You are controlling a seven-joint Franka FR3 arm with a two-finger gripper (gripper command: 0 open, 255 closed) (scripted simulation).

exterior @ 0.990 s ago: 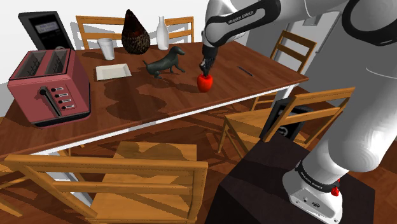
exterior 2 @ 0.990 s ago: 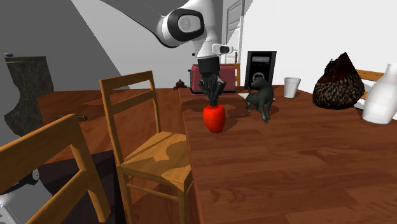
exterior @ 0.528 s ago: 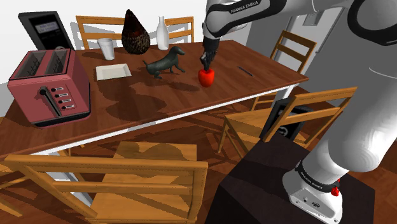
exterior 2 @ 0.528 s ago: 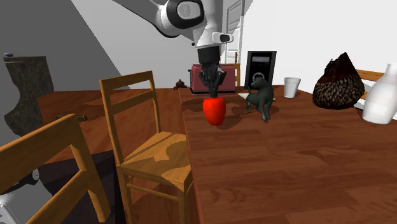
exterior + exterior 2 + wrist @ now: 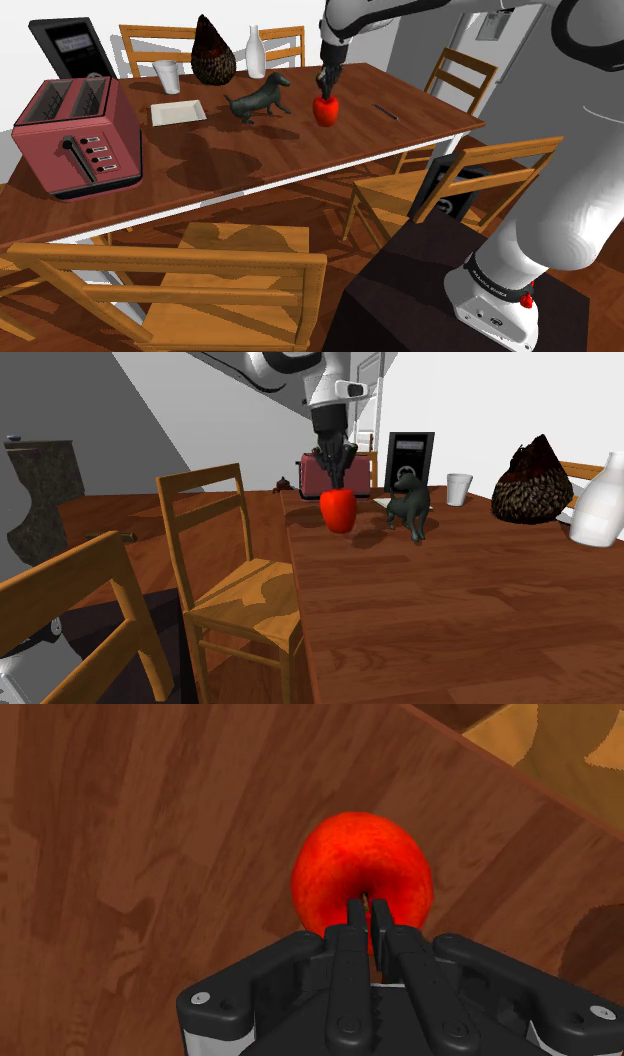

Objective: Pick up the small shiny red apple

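The black gripper [image 5: 365, 907] is pinching the top of a shiny red apple [image 5: 335, 874]. Its two fingers [image 5: 354, 919] are standing almost together in the fruit's stem hollow, with only a sliver of gap between them. In the shoulder view the apple [image 5: 325, 110] is hanging just under the gripper [image 5: 326, 92], right of centre in the upper part of the frame. It is over the wooden table [image 5: 250, 150] and near the right of a dark dog figure [image 5: 258, 100].

The grasp looks made and the lift appears to be the step in hand. In the second exterior view the apple [image 5: 338, 510] seems to be sitting clear of the table [image 5: 450, 612], though the gap beneath it is hard to make out. The next move is calling for a slow, straight rise, since so narrow a hold could let the fruit swing or slip.

The white arm is coming down from the top edge of both exterior frames, wrist bent so that the gripper [image 5: 336, 487] is pointing almost straight down.
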